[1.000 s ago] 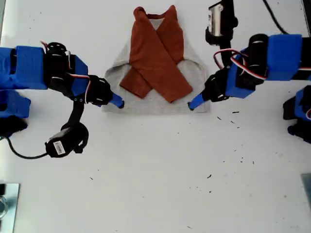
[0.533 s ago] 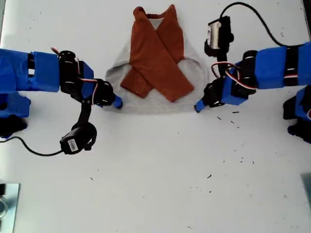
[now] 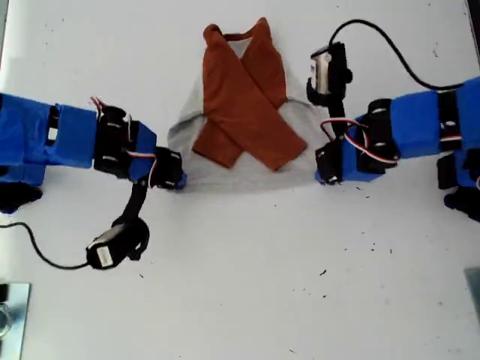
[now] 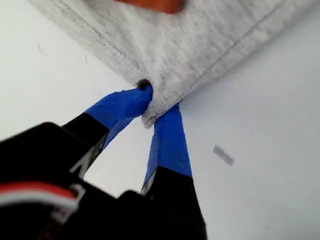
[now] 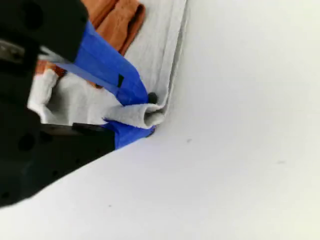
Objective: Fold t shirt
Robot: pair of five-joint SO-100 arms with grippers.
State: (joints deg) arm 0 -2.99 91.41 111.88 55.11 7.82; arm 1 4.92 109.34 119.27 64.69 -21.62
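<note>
White tabletop point(image 3: 240, 300), t shirt point(image 3: 241, 161) flat mid-table, sleeves crossed; my first gripper point(image 4: 152, 107) and my second gripper point(image 5: 142, 117) each clamped on a hem corner, but both bites look shallow, so uneven lifting could slip a corner free and skew the fold.

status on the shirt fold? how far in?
Done: both orange sleeves are crossed over the grey body of the t shirt, which lies flat on the white table.
In hand: my first gripper and my second gripper are each pinched on a bottom hem corner.
Left: the hem is not yet folded up toward the collar.
</note>
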